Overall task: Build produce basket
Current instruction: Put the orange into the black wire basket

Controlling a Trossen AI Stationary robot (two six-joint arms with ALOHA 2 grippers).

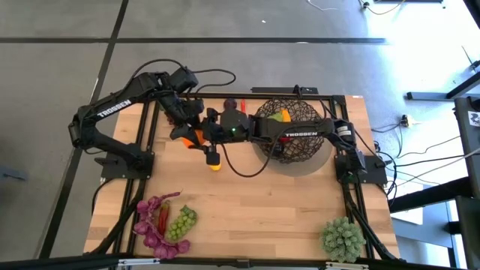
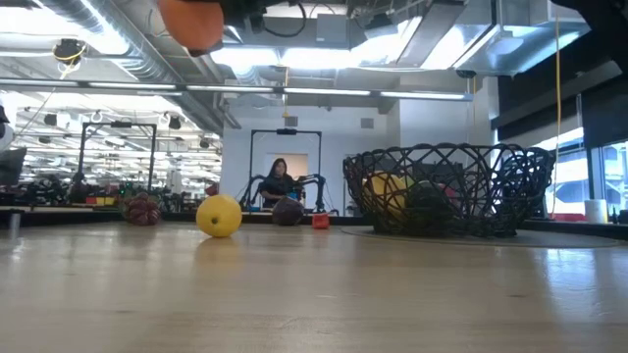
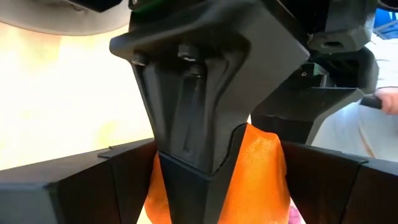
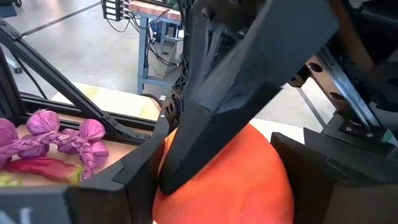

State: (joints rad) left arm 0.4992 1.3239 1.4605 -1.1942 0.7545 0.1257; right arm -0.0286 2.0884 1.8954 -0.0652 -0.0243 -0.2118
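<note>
In the high view, the two grippers are meeting near the table's (image 1: 247,202) far edge, and the arms' dark bodies are covering most of an orange fruit (image 1: 196,136) there; which fingers are pressing on it cannot be told. In the low view the picture's upper edge is cutting that fruit off. In both wrist views a dark finger (image 3: 193,124) is blocking the middle of the fruit, and the frame edge is cropping it. The basket (image 1: 296,112) is lying partly under the right arm, so its contents are mostly hiding. Small dark and red things (image 1: 238,103) by the far edge are too small to identify.
</note>
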